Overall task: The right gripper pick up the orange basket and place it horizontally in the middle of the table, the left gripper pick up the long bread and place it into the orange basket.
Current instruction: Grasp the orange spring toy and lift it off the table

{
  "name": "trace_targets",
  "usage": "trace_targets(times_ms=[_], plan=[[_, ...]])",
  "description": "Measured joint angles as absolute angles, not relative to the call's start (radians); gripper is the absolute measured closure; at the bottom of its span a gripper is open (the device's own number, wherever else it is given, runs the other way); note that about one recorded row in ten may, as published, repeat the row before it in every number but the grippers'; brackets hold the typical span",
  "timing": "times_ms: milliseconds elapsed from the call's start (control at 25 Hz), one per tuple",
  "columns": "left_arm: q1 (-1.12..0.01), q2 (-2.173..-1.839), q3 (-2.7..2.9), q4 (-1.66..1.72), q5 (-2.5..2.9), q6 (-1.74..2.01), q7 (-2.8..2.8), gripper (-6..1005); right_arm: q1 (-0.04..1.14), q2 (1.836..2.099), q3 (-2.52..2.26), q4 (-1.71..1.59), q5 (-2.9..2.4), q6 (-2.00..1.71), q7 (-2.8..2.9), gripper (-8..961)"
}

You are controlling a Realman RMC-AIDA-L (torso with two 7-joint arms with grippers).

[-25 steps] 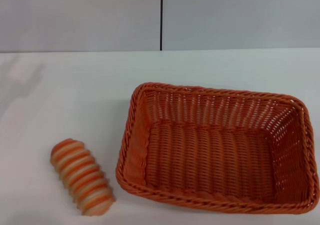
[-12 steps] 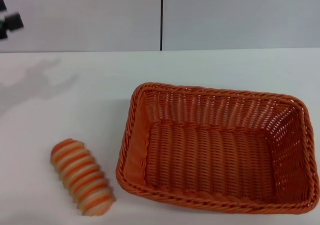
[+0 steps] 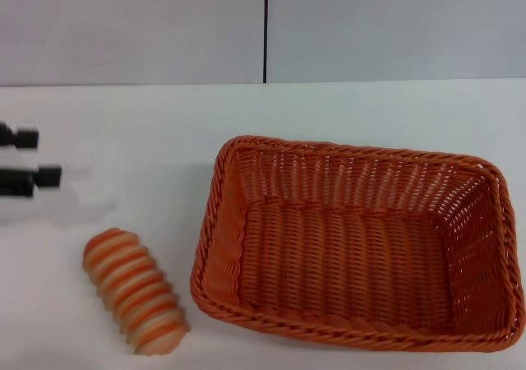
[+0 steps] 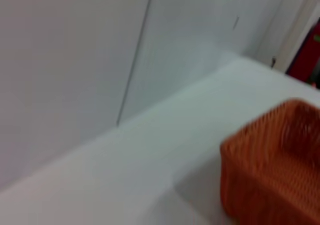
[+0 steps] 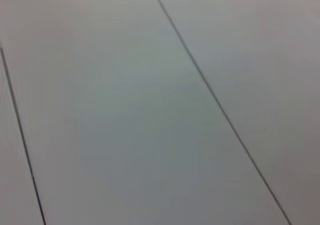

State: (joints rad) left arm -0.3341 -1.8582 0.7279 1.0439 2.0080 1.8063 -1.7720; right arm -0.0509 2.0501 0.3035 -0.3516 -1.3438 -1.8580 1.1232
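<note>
Head view: left gripper at left edge above table, jaws apart, empty. Long bread lies front-left, just beside orange basket, basket empty.
Left wrist: basket corner, wall.
Right wrist: wall panels only.

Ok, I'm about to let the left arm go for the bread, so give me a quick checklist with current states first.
1. Orange basket lying lengthwise across the table: ok.
2. Basket interior free for the loaf: ok.
3. Long bread on the table, clear of the basket's left rim: ok.
4. Left tool open, fingers apart: ok.
5. Left tool above the bread: not ok; it sits at the left edge, farther back than the loaf.
6. Right tool out of the way: cannot tell; no view shows it.
</note>
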Motion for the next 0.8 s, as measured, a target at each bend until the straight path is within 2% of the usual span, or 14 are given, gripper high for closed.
trace_targets(times_ms=[120, 160, 240, 400, 520, 800], plan=[[-0.334, -1.886, 0.728, 1.037, 2.072, 1.794, -1.761, 233, -0.04, 2.047, 0.301, -0.349, -1.347, -1.859, 1.124, 519], [-0.334, -1.886, 0.728, 1.037, 2.072, 1.794, -1.761, 234, -0.035, 2.045, 0.299, -0.349, -1.348, -1.86, 1.127, 519], [-0.335, -1.917, 0.729, 1.03, 2.125, 1.772, -1.741, 234, -0.025, 2.044, 0.299, -0.35, -1.35, -1.86, 1.133, 519], [-0.332, -1.936, 0.729, 1.025, 2.165, 1.739, -1.73, 236, -0.008, 2.046, 0.304, -0.348, -1.349, -1.851, 1.136, 519], [-0.332, -1.945, 0.729, 0.991, 2.184, 1.717, -1.714, 236, -0.001, 2.047, 0.303, -0.347, -1.351, -1.847, 1.136, 518], [-0.336, -1.944, 0.731, 0.93, 2.194, 1.707, -1.7, 239, 0.018, 2.044, 0.291, -0.347, -1.352, -1.832, 1.137, 520]])
